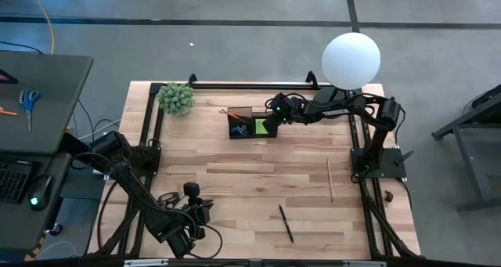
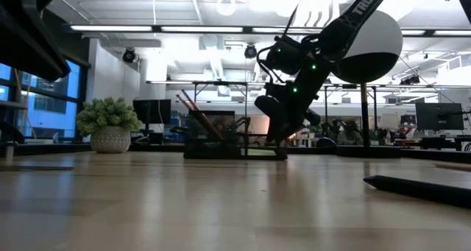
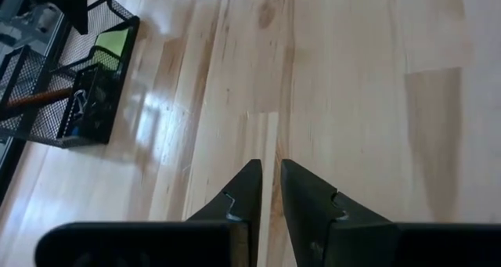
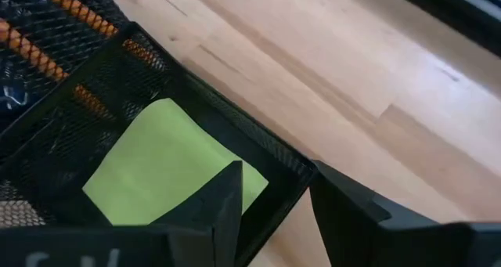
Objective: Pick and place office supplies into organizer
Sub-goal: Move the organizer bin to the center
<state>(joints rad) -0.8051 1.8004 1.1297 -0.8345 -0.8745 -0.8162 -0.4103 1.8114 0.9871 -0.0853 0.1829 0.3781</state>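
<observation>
The black mesh organizer (image 1: 250, 123) stands at the table's far middle. Orange pencils (image 4: 72, 10) lean in its taller part, and the lime-green sticky-note pad (image 4: 160, 161) lies flat in a low compartment. My right gripper (image 4: 274, 196) is open at that compartment's corner, one finger above the pad and one outside the wall. Near the table's near-left, my left gripper (image 3: 268, 177) hovers over bare wood with its fingers almost together and nothing between them. Black-handled scissors (image 1: 167, 197) lie beside it. A dark pen (image 1: 286, 223) and a wooden pencil (image 1: 329, 180) lie flat on the table. My right gripper straddles the organizer's corner wall (image 4: 301, 169), slanting down from the table's right. One finger (image 4: 223, 196) is inside the compartment over the pad and the other outside. I cannot tell whether either finger touches the wall or the pad.
A small green plant (image 1: 177, 98) sits at the far-left corner. A white globe lamp (image 1: 351, 59) stands behind the right arm. Black frame rails run along the table's left, right and far edges. Blue-handled scissors (image 1: 30, 102) lie on a side desk. Bare wood spans the table's middle.
</observation>
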